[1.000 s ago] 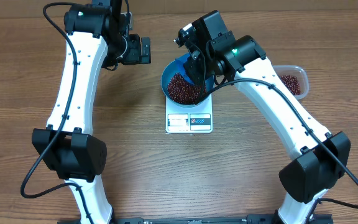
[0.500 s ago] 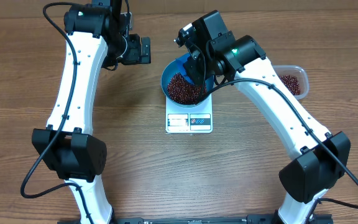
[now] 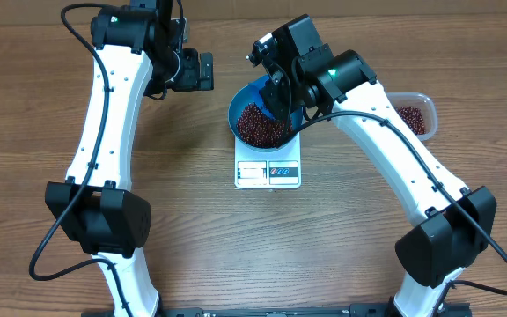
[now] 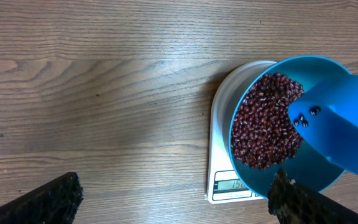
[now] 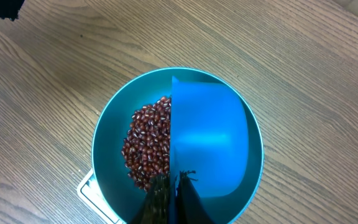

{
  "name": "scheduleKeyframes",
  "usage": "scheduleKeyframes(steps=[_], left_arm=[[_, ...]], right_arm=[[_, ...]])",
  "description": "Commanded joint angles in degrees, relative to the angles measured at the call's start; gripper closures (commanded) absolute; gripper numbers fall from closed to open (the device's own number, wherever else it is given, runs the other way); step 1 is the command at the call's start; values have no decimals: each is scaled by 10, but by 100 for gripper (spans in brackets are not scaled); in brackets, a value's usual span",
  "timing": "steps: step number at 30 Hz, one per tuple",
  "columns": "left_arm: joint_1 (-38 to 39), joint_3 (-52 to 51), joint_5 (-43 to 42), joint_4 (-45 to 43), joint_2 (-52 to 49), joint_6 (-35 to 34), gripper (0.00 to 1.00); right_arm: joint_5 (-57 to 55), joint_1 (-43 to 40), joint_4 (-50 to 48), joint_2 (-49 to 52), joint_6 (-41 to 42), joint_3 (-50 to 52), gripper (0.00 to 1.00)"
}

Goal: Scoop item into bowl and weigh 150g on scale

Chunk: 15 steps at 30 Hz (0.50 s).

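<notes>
Your right pincer (image 5: 174,196) pinches the blue scoop (image 5: 210,137) tight, tipped over the bowl (image 5: 107,140) so beans (image 5: 146,149) fall in and not outside

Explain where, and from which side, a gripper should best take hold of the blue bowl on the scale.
Pinch the bowl by its thin rim from above, one finger inside, one outside, on the side facing the left arm. There the wall is bare: the beans lie lower, and the scoop in the right gripper covers the opposite side.
</notes>
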<state>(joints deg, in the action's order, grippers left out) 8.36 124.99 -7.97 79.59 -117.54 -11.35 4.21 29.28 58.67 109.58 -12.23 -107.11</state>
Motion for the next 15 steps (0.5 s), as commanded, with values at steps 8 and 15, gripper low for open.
scheduleKeyframes(steps=[8, 15], left_arm=[[-1, 12, -4, -2, 17, 15, 0], [-1, 12, -4, -2, 17, 15, 0]], right_arm=[[27, 10, 12, -20, -25, -17, 96], [28, -9, -4, -20, 37, -17, 96]])
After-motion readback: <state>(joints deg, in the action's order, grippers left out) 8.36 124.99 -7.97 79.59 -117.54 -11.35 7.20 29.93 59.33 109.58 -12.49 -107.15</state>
